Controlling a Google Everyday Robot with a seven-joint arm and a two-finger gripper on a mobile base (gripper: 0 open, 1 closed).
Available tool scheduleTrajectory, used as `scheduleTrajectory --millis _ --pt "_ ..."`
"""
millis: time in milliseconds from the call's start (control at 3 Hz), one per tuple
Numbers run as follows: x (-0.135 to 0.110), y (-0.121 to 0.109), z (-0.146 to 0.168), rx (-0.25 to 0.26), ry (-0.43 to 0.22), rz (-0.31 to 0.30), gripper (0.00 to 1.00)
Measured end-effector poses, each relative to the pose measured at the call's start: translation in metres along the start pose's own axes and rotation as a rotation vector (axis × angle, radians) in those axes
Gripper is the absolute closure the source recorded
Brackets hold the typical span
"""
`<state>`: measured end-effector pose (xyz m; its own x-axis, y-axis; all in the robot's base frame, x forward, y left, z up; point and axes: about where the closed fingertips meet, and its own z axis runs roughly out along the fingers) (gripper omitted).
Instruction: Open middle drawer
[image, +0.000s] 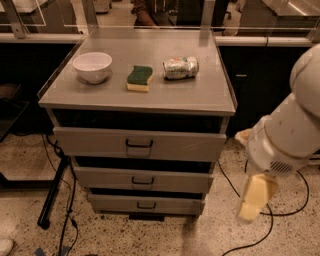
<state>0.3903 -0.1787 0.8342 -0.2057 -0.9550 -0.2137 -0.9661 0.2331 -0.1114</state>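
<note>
Hand hangs right of grey, black-handled middle drawer.

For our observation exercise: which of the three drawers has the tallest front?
The top drawer: its front is taller and its handle bigger than those of the middle drawer or bottom drawer. The hand hangs low, right of the cabinet, touching none.

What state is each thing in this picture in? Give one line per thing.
Bowl: upright, empty.
Sponge: lying flat, green side up.
Can: lying on its side.
Top drawer: looks closed.
Middle drawer: looks closed, handle untouched.
Bottom drawer: looks closed.
Gripper: low, right of the drawers, touching none of them.
</note>
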Motion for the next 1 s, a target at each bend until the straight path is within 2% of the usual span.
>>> scheduleTrajectory --millis 333,667,1000 --pt "-0.014 0.033 0.05 -0.07 -0.061 -0.018 0.0" --pt "-0.014 0.033 0.05 -0.07 -0.061 -0.018 0.0" --pt "-0.02 0.042 0.076 -0.091 -0.083 0.003 0.0"
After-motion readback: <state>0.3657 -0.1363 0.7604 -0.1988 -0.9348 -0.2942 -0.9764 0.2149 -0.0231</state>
